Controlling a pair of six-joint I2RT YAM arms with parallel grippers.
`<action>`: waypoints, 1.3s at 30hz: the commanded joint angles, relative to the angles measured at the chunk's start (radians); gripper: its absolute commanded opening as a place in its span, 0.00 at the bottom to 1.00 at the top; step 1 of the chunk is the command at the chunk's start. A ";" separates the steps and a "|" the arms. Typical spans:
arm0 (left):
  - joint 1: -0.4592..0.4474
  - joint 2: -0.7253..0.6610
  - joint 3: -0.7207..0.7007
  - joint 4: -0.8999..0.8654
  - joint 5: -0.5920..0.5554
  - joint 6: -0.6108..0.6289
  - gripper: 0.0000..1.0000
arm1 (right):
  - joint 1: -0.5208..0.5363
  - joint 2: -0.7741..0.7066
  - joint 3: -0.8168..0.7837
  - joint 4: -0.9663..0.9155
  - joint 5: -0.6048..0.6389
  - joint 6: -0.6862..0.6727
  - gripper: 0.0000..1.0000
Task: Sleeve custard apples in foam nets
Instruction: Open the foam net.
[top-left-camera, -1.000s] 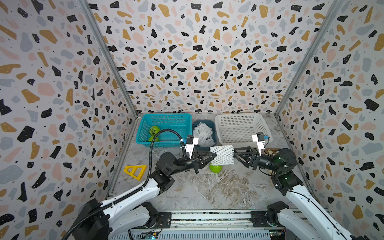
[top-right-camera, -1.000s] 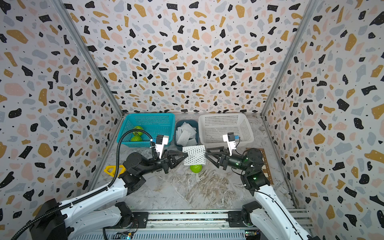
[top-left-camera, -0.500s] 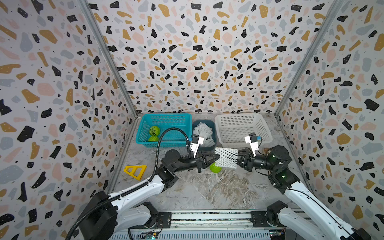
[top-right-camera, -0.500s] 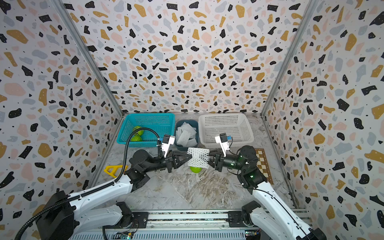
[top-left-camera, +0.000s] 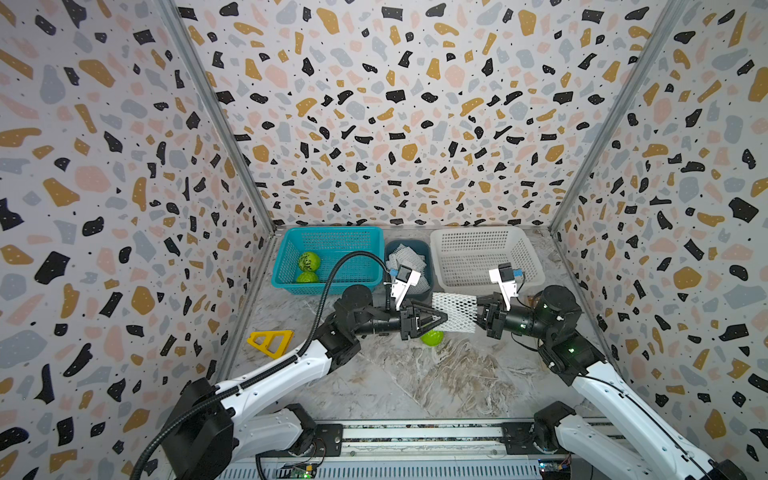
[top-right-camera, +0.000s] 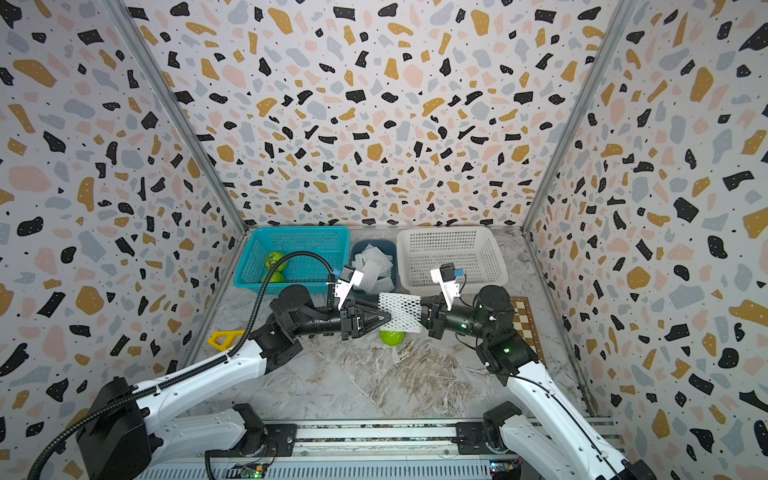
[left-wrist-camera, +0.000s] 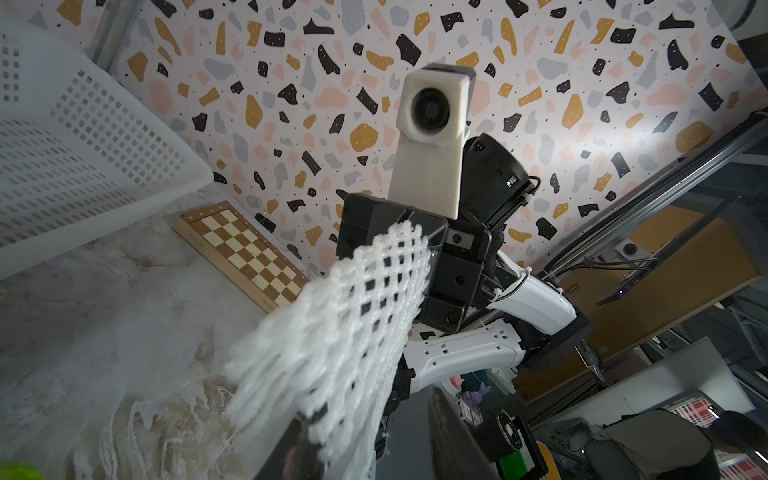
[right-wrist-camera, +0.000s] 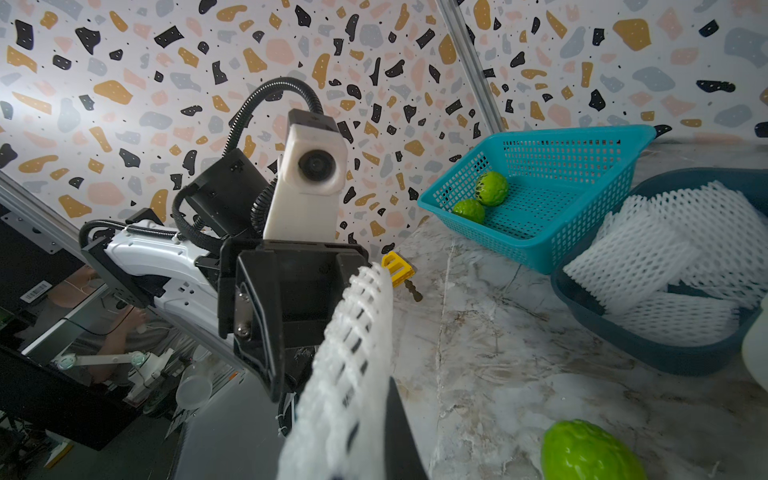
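Foam net (top-left-camera: 455, 311) is clenched by the right gripper (top-left-camera: 478, 311) at its 3 o'clock end. The left gripper (top-left-camera: 444, 319) meets it at 9 o'clock, grip unclear, with a custard apple (top-left-camera: 432, 337) at 6 o'clock.

White foam net (top-left-camera: 455, 312) stretched level in mid-air — green custard apple (top-left-camera: 432, 338) lying just beneath.

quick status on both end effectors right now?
Left end effector: cannot tell open or shut; tips at one end of the foam net.
Right end effector: shut on the foam net's other end.
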 joint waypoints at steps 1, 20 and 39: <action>-0.003 0.007 0.040 -0.015 0.038 0.003 0.31 | 0.008 -0.012 0.062 -0.045 0.017 -0.052 0.00; 0.032 -0.067 0.065 -0.194 0.033 0.079 0.46 | 0.087 0.042 0.165 -0.300 0.101 -0.273 0.00; 0.055 -0.093 0.062 -0.259 0.032 0.106 0.49 | 0.100 0.058 0.163 -0.300 0.063 -0.280 0.00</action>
